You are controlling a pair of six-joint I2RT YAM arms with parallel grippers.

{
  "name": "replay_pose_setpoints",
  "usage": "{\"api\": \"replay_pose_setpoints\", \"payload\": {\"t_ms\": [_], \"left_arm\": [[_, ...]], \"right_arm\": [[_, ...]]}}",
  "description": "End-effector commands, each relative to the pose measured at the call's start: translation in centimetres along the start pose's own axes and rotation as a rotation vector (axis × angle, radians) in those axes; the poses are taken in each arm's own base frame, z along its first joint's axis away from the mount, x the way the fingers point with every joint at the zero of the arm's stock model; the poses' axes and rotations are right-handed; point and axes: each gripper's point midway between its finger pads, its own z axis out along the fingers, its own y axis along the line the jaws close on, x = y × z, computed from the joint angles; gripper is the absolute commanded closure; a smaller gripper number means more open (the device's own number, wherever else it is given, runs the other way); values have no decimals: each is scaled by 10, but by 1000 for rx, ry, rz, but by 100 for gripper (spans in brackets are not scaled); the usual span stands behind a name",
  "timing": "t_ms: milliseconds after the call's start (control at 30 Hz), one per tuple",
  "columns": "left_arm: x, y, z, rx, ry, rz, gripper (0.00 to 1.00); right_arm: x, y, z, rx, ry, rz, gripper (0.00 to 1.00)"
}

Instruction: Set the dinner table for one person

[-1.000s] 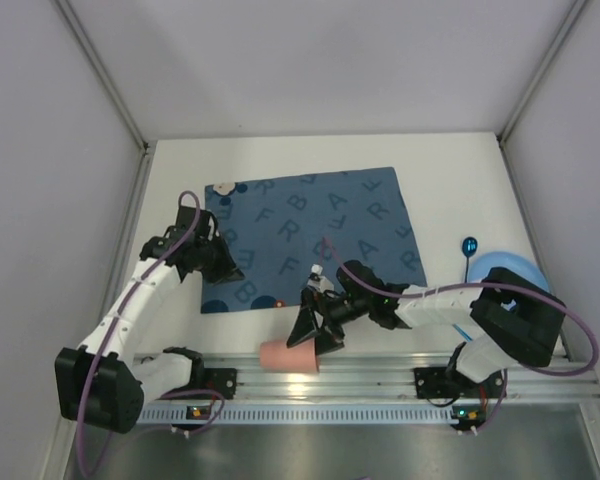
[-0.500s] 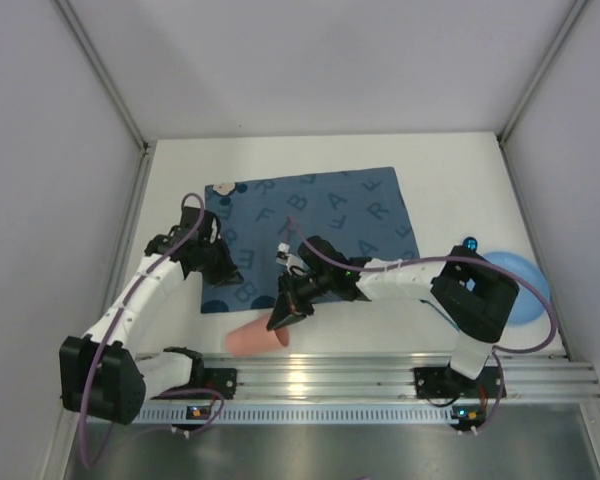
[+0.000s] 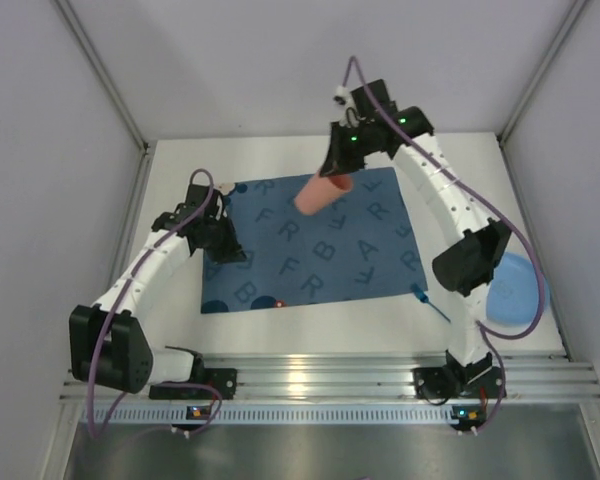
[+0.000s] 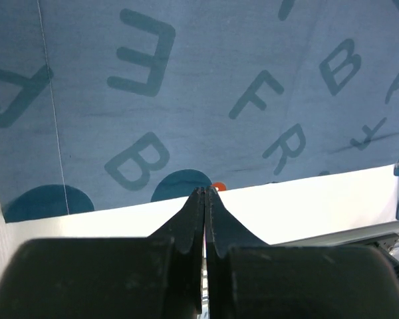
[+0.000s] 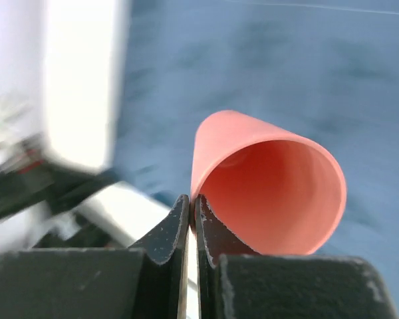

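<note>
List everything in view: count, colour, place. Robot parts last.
dinner table: one, white, under everything.
placemat: one, dark blue with printed letters, mid-table.
cup: one, pink, tilted, held over the placemat's far part.
plate: one, light blue, at the table's right edge, partly behind the right arm.
utensil: one, blue, on the table by the placemat's near right corner.
left gripper: one, black, shut and empty, over the placemat's left part.
right gripper: one, black, shut on the cup's wall.
</note>
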Motion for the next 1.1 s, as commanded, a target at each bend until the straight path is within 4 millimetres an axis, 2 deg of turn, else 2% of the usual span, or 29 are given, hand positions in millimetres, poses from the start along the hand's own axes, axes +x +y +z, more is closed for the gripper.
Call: {"api": "replay_pose_setpoints", "payload": {"t_ms": [0,67,100,167,200,233,300,367,467,633,800,967,1067], "left_arm": [[-16,-11,2,42,-31,49,100],[-17,-13,7,54,-26,53,100],[-15,-12,10,59,-18,60,100],[-13,-16,17,84,3,67,100],[-10,-15,20,88,20,74,100],[-7,-16,24,99,43,75,100],[-4,-16,29,113,62,85,100],[-2,-18,33,125,77,95,100],[-3,-18,36,124,91,102,100],[-12,-22,44,130,85,107,100],[-21,-23,55,112,108,90,100],[-25,-21,66,99,121,81,100],[-26,-22,70,100,132,77,100]], "right_arm": [[47,-133,-38,430,221,134,100],[41,-170,-45,534,204,172,100],[35,-188,-42,592,194,180,100],[24,-209,-42,652,163,205,100],[10,-210,-42,654,118,209,100],[10,-222,-30,676,131,223,100],[0,-233,-22,696,92,247,100],[0,-247,-9,726,76,277,100],[-3,-251,-9,772,35,294,100],[-30,-245,-26,835,-110,273,100],[-46,-237,-46,869,-195,247,100],[-49,-231,-37,873,-237,218,100],[-64,-222,-29,846,-303,191,100]]}}
